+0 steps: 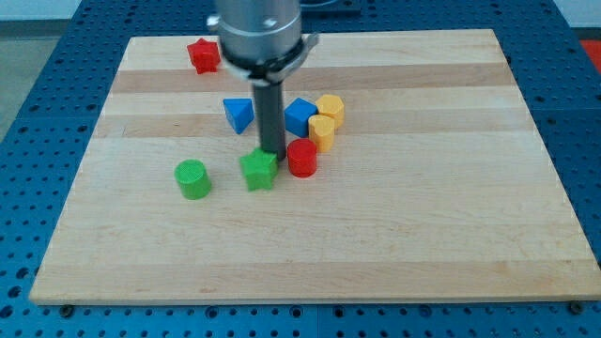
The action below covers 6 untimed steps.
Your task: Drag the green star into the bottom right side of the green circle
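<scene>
The green star (pixel 258 171) lies near the board's middle, left of centre. The green circle (pixel 192 178) stands to the star's left, a short gap between them. My tip (pixel 273 154) comes down from the arm at the view's top and ends at the star's upper right edge, touching or nearly touching it. The rod hides part of the space between the star and the blue blocks behind it.
A red cylinder (pixel 302 158) sits just right of the star. Behind are a blue triangle (pixel 238 115), a blue cube (pixel 300 116), and two yellow blocks (pixel 330 109) (pixel 322 132). A red star (pixel 203 54) lies at the top left. The wooden board (pixel 423 216) rests on a blue pegboard.
</scene>
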Tool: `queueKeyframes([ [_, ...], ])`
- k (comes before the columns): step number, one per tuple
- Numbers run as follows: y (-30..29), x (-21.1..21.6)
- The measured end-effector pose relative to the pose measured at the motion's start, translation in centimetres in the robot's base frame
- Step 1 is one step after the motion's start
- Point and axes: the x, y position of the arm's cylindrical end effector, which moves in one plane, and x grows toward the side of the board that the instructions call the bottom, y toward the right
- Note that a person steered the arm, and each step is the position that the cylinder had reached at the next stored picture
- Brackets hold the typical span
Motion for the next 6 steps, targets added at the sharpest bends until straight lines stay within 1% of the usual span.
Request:
queueKeyframes([
  [1,-2.4,2.1],
  [2,0.9,2.1],
  [3,4.6,3.6],
  [4,3.9,7.1],
  [5,-0.4,7.1],
  [6,-3.2,5.7],
])
